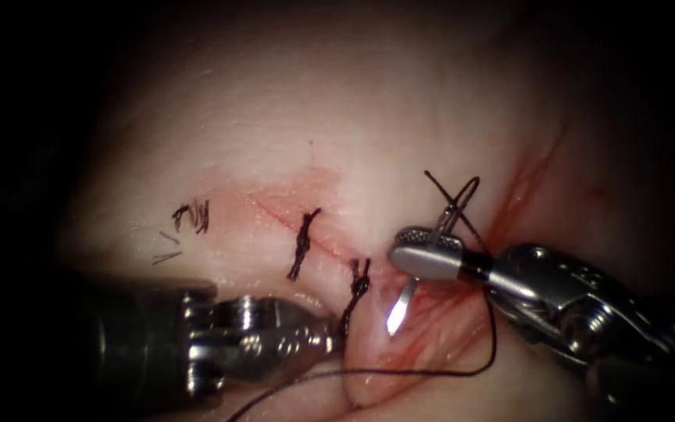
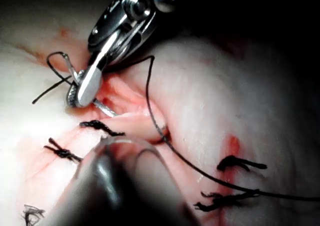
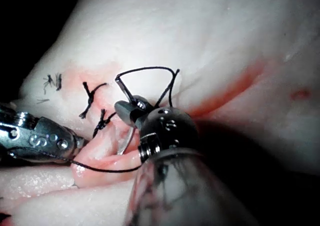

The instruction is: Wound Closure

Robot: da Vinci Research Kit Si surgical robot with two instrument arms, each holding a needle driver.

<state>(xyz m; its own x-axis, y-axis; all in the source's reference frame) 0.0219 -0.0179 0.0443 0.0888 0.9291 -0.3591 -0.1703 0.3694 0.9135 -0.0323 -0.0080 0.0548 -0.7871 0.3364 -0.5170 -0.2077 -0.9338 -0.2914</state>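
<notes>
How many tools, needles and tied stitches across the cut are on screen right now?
Tools: 2, the left tool gripping the tissue edge, the right tool holding the needle near its middle, tip out of the tissue.
Needles: 1.
Tied stitches: 2, stitch one and stitch two.
Total: 5.
</notes>
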